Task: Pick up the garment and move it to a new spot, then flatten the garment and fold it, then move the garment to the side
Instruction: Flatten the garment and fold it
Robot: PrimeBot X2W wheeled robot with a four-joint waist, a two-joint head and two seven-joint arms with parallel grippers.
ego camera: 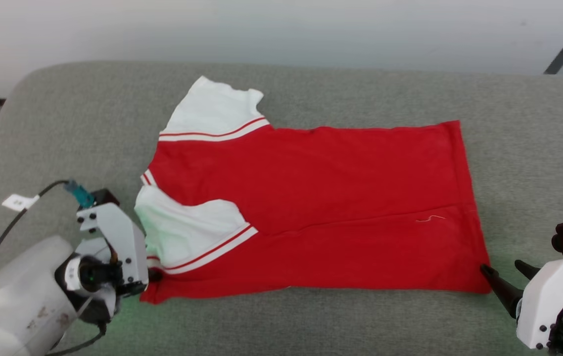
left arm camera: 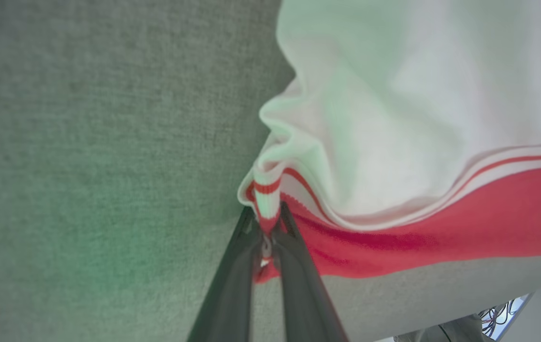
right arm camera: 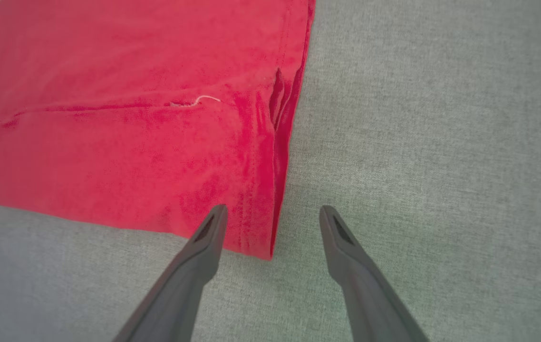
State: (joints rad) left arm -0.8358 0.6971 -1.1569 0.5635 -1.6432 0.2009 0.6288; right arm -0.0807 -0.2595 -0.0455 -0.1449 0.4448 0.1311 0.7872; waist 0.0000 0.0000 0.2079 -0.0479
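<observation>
Now the garment (ego camera: 321, 198) lies spread out across the middle of a grey padded surface (ego camera: 385, 94), its length running from the robot's left to its right. Its straight hem is at the right end, and its white panels with red-and-white striped trim are at the left end. One white panel points toward the far edge, and the other sits puffed up near the front left corner of the cloth. A long crease runs along the red body, and a loose white thread (ego camera: 430, 218) lies on it close to the hem.

The left fingers (left arm camera: 289, 247) are pressed together on the striped trim at the garment's near left corner, with a pinch of white and red cloth (left arm camera: 441, 228) squeezed between them. In the head view the white wrist housing (ego camera: 113, 232) of that arm stands just beside this corner, with a dark cable (ego camera: 9, 232) trailing off it.

The right fingers (right arm camera: 208, 232) are spread wide apart and hold nothing. They straddle the near right corner of the hem (right arm camera: 109, 142): one tip is over the red cloth, the other over bare grey padding. The tip over the padding does not touch the cloth; whether the other one does cannot be told. The thread (right arm camera: 206, 99) shows ahead of them.
</observation>
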